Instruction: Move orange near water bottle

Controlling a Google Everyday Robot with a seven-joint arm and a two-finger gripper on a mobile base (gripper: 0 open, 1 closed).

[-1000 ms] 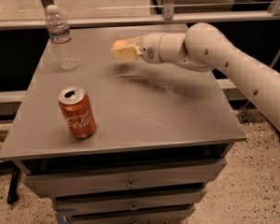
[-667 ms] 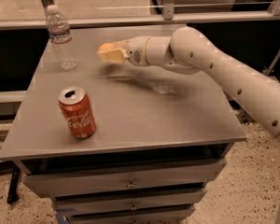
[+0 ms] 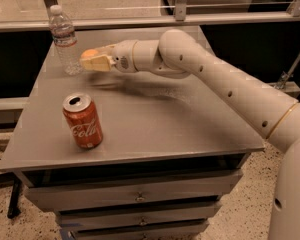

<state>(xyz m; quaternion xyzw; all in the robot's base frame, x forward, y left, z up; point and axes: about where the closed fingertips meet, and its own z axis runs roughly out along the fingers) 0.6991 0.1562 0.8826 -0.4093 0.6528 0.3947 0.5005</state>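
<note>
Beside one water bottle (image 3: 65, 40), end effector (image 3: 93, 62) gripping one orange (image 3: 90, 54), one can (image 3: 83, 122)

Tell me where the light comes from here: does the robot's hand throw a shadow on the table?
Camera view: yes, the gripper, shut on the orange beside the water bottle, throws a soft dark shadow on the table just below it, so light likely falls from above; the Coca-Cola can gleams faintly on top.
</note>
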